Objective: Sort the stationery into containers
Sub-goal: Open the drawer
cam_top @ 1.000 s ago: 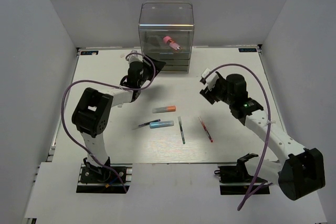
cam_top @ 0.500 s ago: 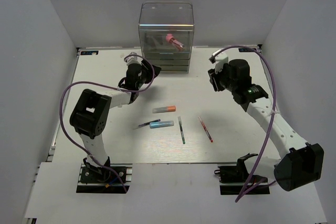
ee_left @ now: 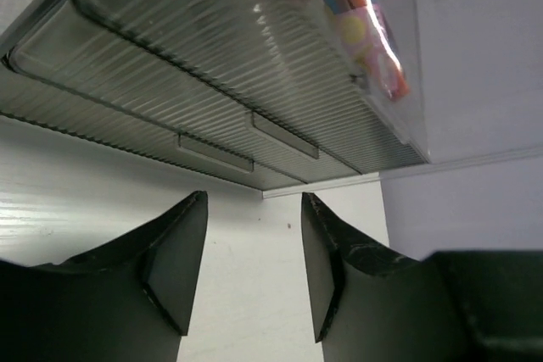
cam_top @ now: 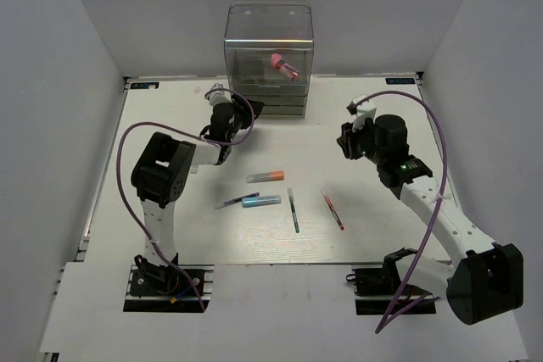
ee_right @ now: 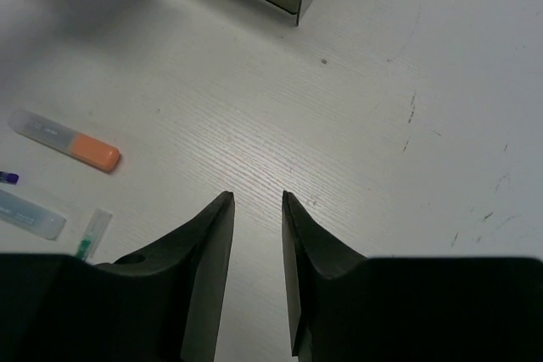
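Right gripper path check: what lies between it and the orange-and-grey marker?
Only bare table between right gripper and orange-and-grey marker, per the right wrist view.

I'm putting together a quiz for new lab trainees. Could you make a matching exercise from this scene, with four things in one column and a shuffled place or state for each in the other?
Things:
1. pink tube
2. orange marker
3. red pen
4. left claw

Places or states:
A. lying on the table, rightmost loose item in the top view
B. open and empty, right in front of the clear drawer box
C. inside that box
D. lying on the table just beyond the light blue marker

Pairs: 1-C, 2-D, 3-A, 4-B
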